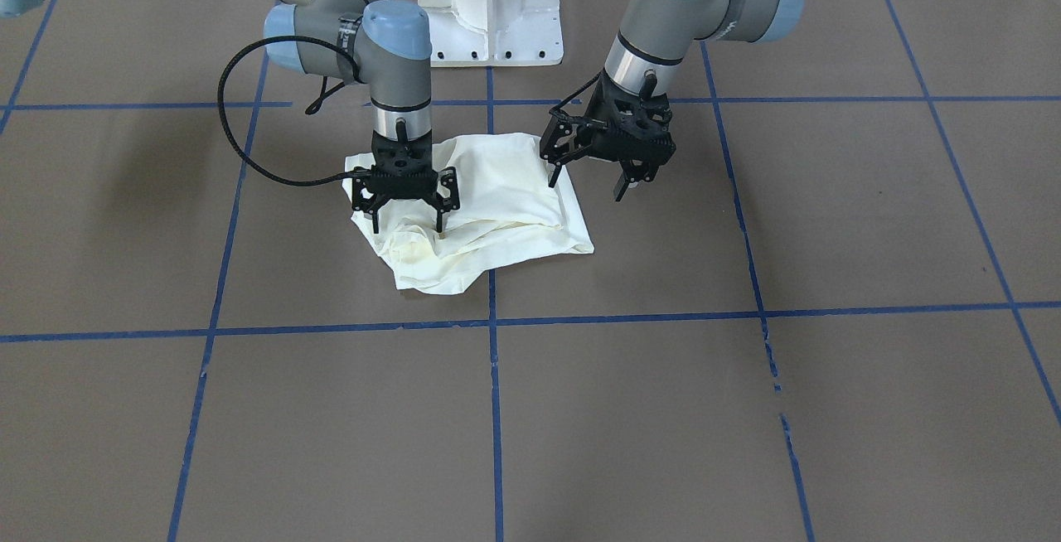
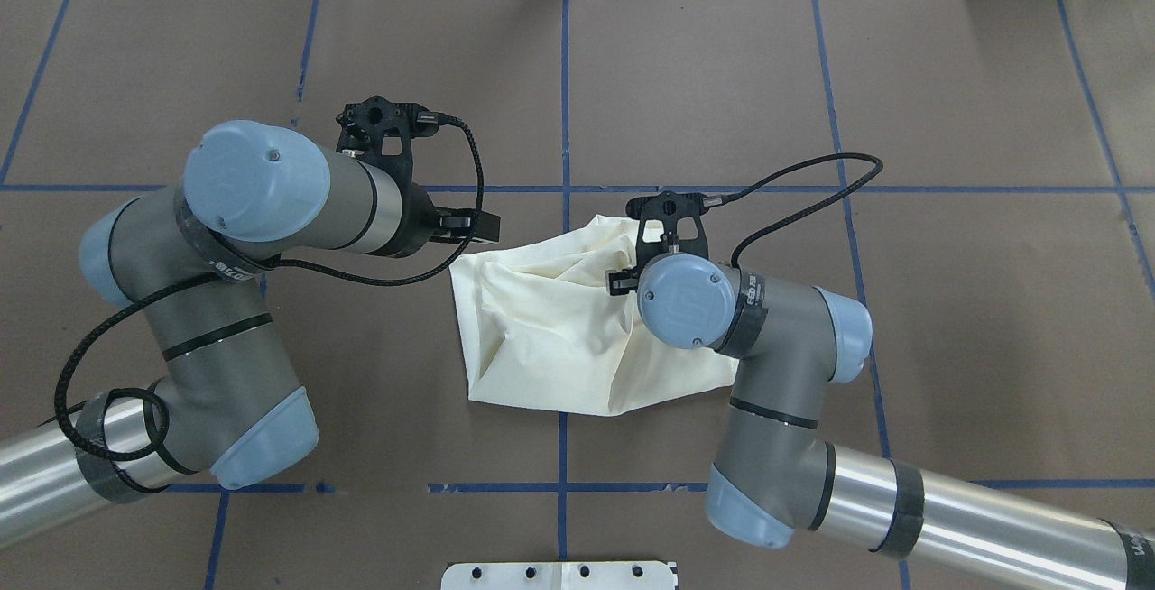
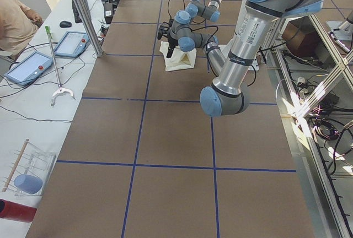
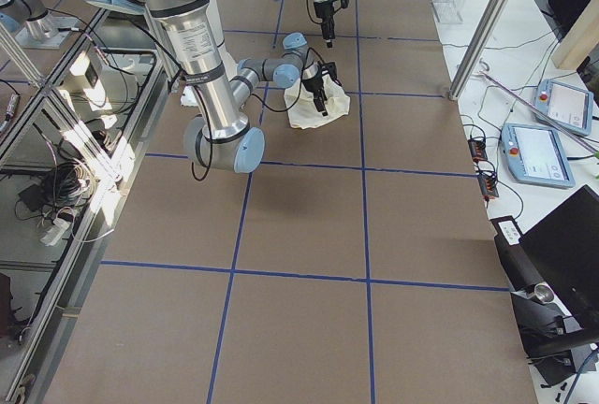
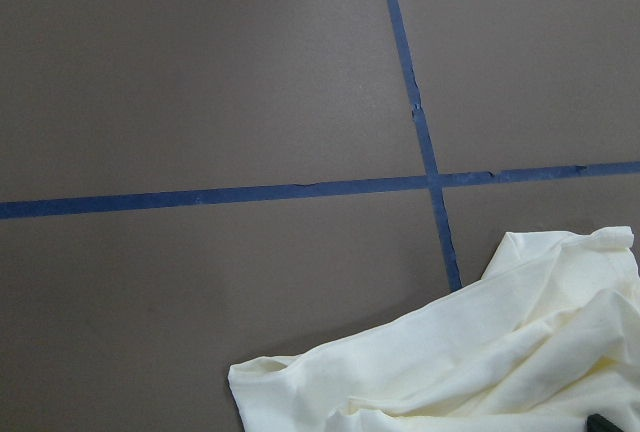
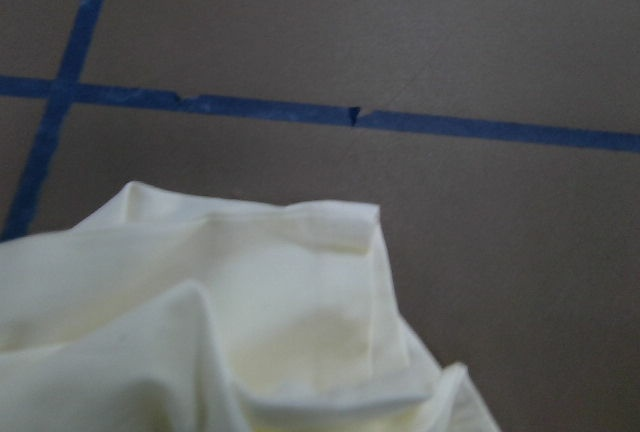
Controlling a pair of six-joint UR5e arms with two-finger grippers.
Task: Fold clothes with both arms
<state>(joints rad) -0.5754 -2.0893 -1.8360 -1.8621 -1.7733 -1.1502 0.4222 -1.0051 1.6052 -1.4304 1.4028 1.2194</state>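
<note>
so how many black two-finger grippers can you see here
2. The right gripper, open, points down onto the crumpled cream cotton shirt; the left gripper, open, hangs at the shirt's edge on the robot's left.

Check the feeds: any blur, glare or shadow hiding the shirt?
Right wrist-mounted view: the shirt looks soft, slightly out of focus; left wrist-mounted view: sharp; exterior front-facing: soft shadows on the table, none hiding the shirt; side views: shirt small, no glare on it.

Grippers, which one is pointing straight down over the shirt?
Neither: the right gripper is tilted above the cream shirt; the left gripper is tilted at the shirt's edge, one finger beyond it.
</note>
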